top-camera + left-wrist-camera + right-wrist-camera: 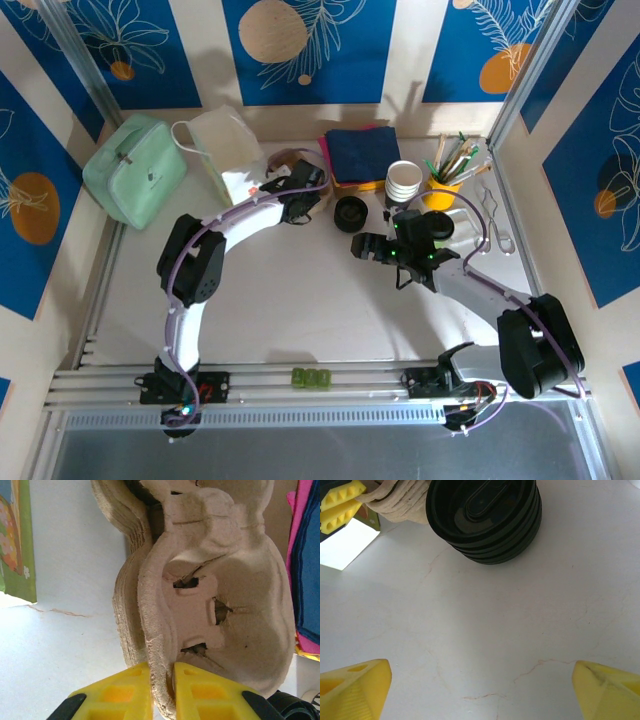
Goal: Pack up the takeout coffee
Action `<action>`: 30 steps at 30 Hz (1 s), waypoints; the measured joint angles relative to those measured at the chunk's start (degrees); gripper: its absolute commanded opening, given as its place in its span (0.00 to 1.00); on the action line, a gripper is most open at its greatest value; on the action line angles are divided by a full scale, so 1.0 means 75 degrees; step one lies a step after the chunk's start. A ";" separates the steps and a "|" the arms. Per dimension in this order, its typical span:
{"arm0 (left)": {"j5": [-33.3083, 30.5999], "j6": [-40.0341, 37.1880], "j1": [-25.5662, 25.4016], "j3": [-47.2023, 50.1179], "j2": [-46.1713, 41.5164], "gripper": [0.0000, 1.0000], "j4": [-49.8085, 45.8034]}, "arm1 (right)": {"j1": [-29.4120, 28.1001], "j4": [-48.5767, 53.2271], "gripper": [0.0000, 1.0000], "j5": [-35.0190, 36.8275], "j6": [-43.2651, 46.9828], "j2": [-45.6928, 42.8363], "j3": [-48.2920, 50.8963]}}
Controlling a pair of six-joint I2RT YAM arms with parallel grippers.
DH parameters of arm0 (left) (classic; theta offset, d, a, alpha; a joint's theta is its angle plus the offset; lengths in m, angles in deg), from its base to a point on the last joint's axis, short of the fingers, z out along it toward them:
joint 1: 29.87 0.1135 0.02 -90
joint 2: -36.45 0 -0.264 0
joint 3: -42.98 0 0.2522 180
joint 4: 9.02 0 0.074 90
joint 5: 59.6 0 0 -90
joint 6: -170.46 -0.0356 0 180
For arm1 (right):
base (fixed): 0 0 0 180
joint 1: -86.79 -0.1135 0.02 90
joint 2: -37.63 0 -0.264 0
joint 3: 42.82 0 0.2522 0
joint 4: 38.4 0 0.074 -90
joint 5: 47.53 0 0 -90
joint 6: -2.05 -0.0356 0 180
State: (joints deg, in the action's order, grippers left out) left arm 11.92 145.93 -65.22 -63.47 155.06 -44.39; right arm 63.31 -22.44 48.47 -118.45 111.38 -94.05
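Risk: left gripper (162,695) pinches thin rim of top cup carrier (225,595); nested carriers (127,580) beneath may lift along, or pulp may slip free. Right gripper (480,680) spread wide near black lids (485,515). Takeout coffee cups (404,183) stand stacked at back, near lids.

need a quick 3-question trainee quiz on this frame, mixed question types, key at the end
1. Multiple choice: what sits between the fingers of the left gripper?
A) the rim of the top cup carrier
B) a black lid
C) nothing
2. True or false: the right gripper is shut on a lid.
3. Short answer: in the right wrist view, what dark stack stands on the table ahead of the right gripper?

Key
1. A. The yellow fingers pinch the carrier's rim from both sides.
2. False. Its jaws stand wide open, with bare table between them.
3. The black lids, stacked beside the carriers.
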 measured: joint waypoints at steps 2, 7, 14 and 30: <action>0.0000 0.0000 0.0000 0.0000 0.0000 0.15 0.0020 | 0.0000 -0.0003 0.93 -0.0003 0.0000 0.0020 -0.0003; 0.0003 -0.0111 0.0009 0.0044 -0.0058 0.13 0.0175 | 0.0000 0.0003 0.93 -0.0003 0.0000 0.0055 -0.0003; 0.0006 -0.0143 0.0047 0.0490 -0.0656 0.11 0.0481 | 0.0000 0.0003 0.93 -0.0003 0.0000 0.0055 -0.0003; 0.0557 -0.1241 0.0064 0.1428 -0.2425 0.01 0.0764 | -0.0012 -0.0093 0.92 -0.0525 -0.0055 -0.0070 -0.0003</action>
State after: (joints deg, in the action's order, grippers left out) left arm 16.09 136.62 -64.74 -52.76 136.87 -38.66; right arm 63.22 -23.14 44.53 -118.86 110.86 -94.07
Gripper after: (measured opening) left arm 0.053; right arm 0.922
